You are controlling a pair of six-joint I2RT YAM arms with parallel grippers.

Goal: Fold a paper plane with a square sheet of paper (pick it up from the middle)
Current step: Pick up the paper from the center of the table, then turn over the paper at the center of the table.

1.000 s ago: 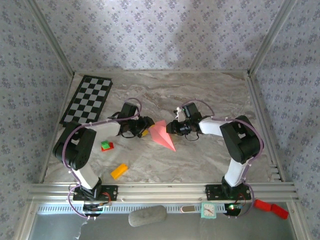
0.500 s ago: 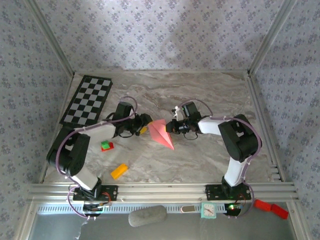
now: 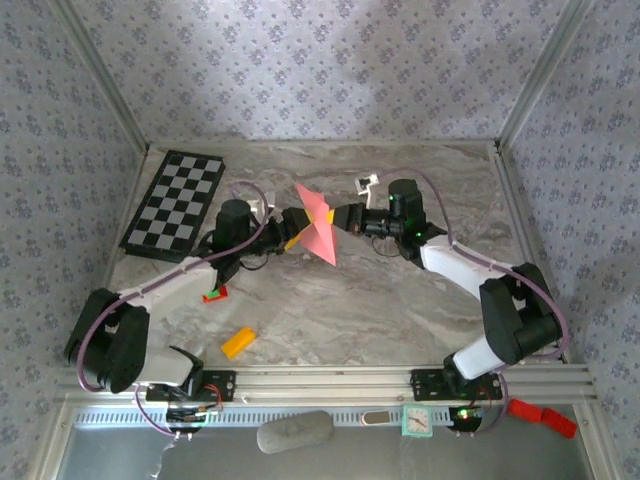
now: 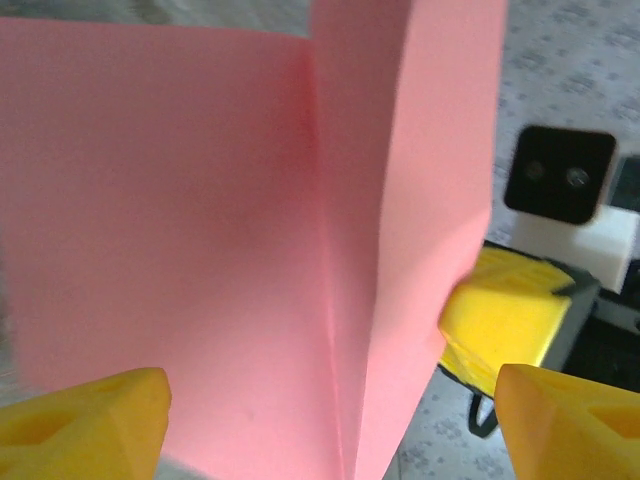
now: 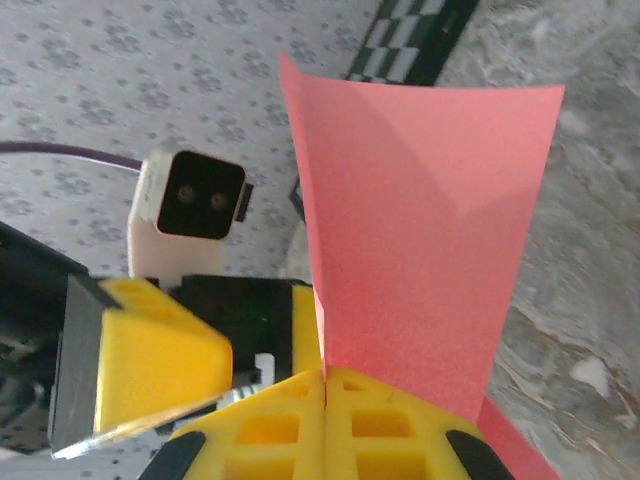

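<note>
mid-fold: creased pink paper [image 3: 315,228] held upright above the table [image 3: 400,300] between the arms, right gripper [image 5: 325,385] pinching its edge, left gripper [image 4: 330,420] spread wide around it; next probably left closing squarely on the crease.

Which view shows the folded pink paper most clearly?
The right wrist view: the pink paper is nearly whole and sharp, creases visible, its lower edge pinched by the shut right gripper. The top external view shows it small; the left wrist view, a blurred close-up of part of it.
</note>
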